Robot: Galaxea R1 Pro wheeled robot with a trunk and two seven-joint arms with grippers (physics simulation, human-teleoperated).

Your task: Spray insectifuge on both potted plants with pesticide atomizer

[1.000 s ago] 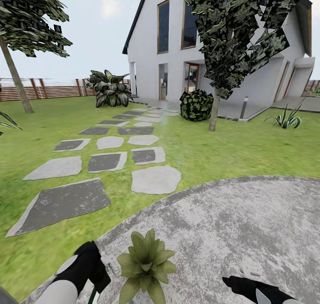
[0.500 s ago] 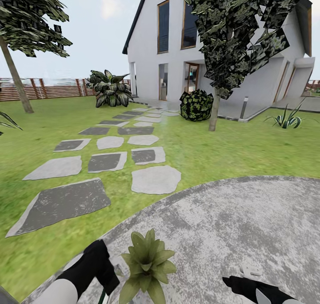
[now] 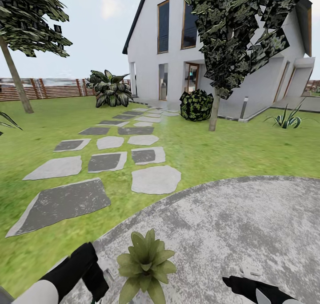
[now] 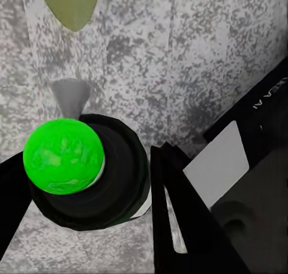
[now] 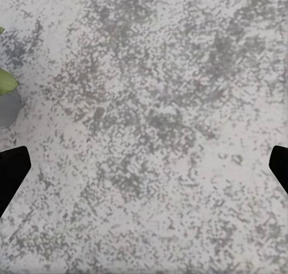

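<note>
Sitting between left end effector [image 4: 90, 196] fingers: pesticide atomizer [image 4: 84, 166]

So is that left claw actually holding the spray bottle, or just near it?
Holding it: in the left wrist view the left gripper has its dark fingers on both sides of the pesticide atomizer.

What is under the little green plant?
The potted plant sits on the grey stone patio, near its edge by the lawn. Its leaves cover whatever is right underneath in the head view, but a grey pot can be seen in the right wrist view.
</note>
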